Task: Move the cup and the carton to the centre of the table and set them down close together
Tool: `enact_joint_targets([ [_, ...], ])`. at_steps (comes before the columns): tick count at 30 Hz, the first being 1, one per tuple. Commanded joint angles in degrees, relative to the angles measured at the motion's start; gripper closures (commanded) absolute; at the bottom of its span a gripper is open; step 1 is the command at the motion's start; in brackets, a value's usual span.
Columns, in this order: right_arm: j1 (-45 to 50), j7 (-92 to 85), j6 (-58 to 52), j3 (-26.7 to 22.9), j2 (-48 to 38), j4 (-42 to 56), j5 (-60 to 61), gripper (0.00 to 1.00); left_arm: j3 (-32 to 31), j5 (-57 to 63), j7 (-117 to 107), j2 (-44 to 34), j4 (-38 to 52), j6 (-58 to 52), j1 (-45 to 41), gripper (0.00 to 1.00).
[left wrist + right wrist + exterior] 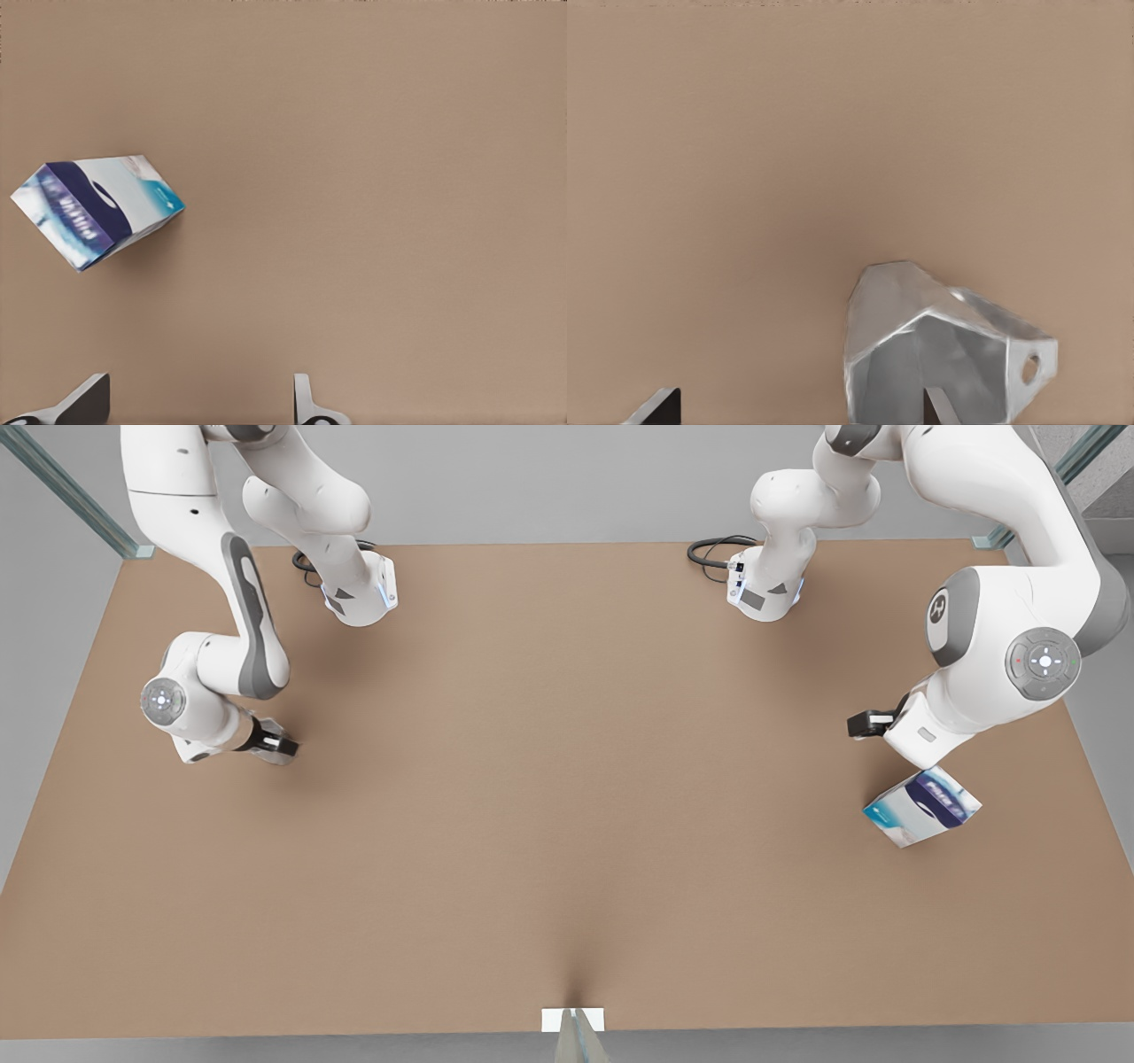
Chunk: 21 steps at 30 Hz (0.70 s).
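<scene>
Looking across the front view, found the left gripper point(861, 724) low over the brown tabletop point(567, 797) near the front view's right edge. Found the carton point(921, 806) just beside it, a little nearer the camera. Saw the box turned askew to the tabletop's edges, with the navy band and teal corner facing up. Noted it well apart from the middle of the tabletop.

From the left wrist view, caught the left gripper point(195, 403) with jaws spread wide and holding nothing, bare brown surface between the two fingertips point(306, 403). Saw the carton point(97, 211) off to one side of that gap, clear of both fingers and touched by neither.

Turning to the front view's left, placed the right gripper point(270, 742) close above the tabletop, also far from the centre and far from the carton.

From the right wrist view, found the right gripper point(799, 405) with jaws likewise wide apart and closed on nothing. Spotted the cup point(921, 336), pale grey and faceted, at one fingertip point(937, 405) rather than midway between the two. Saw it upright, not tipped over, its open mouth partly toward the camera. Could not tell whether that finger touched the cup or merely stood in front of it.
</scene>
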Motion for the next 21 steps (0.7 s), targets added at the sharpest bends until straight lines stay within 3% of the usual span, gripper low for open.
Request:
enact_joint_targets([
  [1, 0.4, 0.0, 0.0, 0.0, 0.0, 0.0, 0.0, 0.0, 0.0, 0.0, 0.0, 0.0, 0.0, 0.0, 0.0, 0.0],
  [21, -0.9, -1.8, 4.4, 0.0, 6.1, 0.3, 1.1, 0.0, 0.0, -0.1, 0.1, 0.4, -0.3, -0.5, 0.4, 0.0],
])
